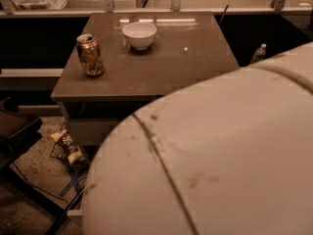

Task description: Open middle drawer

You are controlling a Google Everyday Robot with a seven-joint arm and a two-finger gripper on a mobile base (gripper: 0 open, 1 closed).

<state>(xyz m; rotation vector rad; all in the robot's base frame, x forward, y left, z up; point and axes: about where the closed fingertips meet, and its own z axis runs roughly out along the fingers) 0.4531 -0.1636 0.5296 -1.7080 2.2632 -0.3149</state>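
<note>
Camera view showed the white arm (220, 155) in front of the bench (161, 67). It hid the gripper and middle drawer below the bench, so its grip could not be told. The drawer was likely already pulled out; next the arm must move away from it.

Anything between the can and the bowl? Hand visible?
Nothing: bare tabletop between can and bowl in the camera view. The hand is not in view; the white arm shell fills the lower right.
</note>
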